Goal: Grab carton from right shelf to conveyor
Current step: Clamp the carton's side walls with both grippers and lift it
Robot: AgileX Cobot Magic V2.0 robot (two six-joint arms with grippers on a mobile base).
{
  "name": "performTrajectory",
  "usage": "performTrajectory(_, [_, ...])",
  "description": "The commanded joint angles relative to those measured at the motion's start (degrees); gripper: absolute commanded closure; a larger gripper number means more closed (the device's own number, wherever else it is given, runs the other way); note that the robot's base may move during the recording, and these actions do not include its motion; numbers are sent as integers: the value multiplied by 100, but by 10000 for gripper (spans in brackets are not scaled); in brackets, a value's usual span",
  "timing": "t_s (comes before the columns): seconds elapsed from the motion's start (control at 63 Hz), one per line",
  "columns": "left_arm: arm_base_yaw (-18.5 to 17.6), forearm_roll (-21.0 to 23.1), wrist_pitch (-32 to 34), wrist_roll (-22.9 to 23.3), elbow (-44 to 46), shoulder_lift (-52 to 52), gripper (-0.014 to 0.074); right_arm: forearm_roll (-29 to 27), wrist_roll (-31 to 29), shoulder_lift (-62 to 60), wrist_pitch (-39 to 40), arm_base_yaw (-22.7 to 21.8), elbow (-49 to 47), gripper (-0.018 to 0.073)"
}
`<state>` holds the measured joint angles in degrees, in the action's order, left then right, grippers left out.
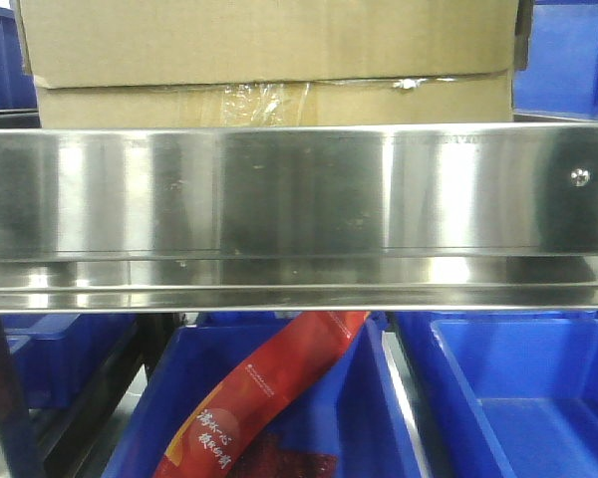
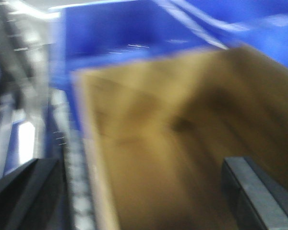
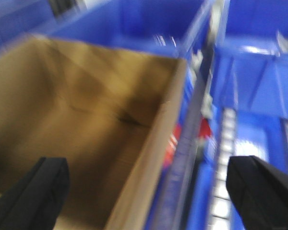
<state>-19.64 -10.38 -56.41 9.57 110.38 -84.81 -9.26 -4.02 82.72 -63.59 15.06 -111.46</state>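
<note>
Left wrist view: the left gripper point(image 2: 139, 201) has its two dark fingers spread wide. One finger hangs outside the left edge of the large plain brown corrugated cardboard carton point(image 2: 173, 134), the other above its brown surface, so the open jaws straddle that edge without pinching it.

Front view: the carton point(image 1: 269, 45) rests on the right shelf point(image 1: 299, 189), just behind its wide shiny stainless steel front rail. The overhanging upper flap and the wrinkled clear tape point(image 1: 249, 98) face forward, and a small screw point(image 1: 579, 177) sits near the rail's right end. Beneath the shelf stand blue plastic bins point(image 1: 518, 398), the middle one holding a red printed packet point(image 1: 279, 378).

Right wrist view: the right gripper point(image 3: 149, 196) is likewise spread, with one finger over the cardboard and the other beyond the carton's right edge, above more blue bins.

Both wrist views are blurred, so it cannot be settled whether any finger touches cardboard; probably neither does.

Step in hand, as judged: approach to a two-armed grasp, with the carton not yet lifted. The next move calls for both arms to descend evenly and close on or press against opposite sides, then raise the carton over the rail. The conveyor appears, blurred, in both wrist views.
</note>
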Motion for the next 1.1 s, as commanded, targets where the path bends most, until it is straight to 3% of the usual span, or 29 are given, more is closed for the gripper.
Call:
performTrajectory(0.0, [201, 79, -130, 54, 408, -342, 27, 136, -55, 626, -311, 17, -670, 0])
performTrajectory(0.286, [694, 118, -236, 68, 722, -1232, 27, 48, 11, 2076, -451, 41, -1859, 0])
performTrajectory(0.874, [718, 230, -242, 68, 722, -1963, 27, 48, 11, 2914, -439, 41, -1884, 1])
performTrajectory(0.985, [718, 261, -268, 68, 722, -1985, 29, 48, 11, 2988, -544, 41, -1884, 92])
performTrajectory(1.08, [718, 308, -325, 68, 722, -2012, 82, 48, 11, 3036, -638, 41, -1884, 276])
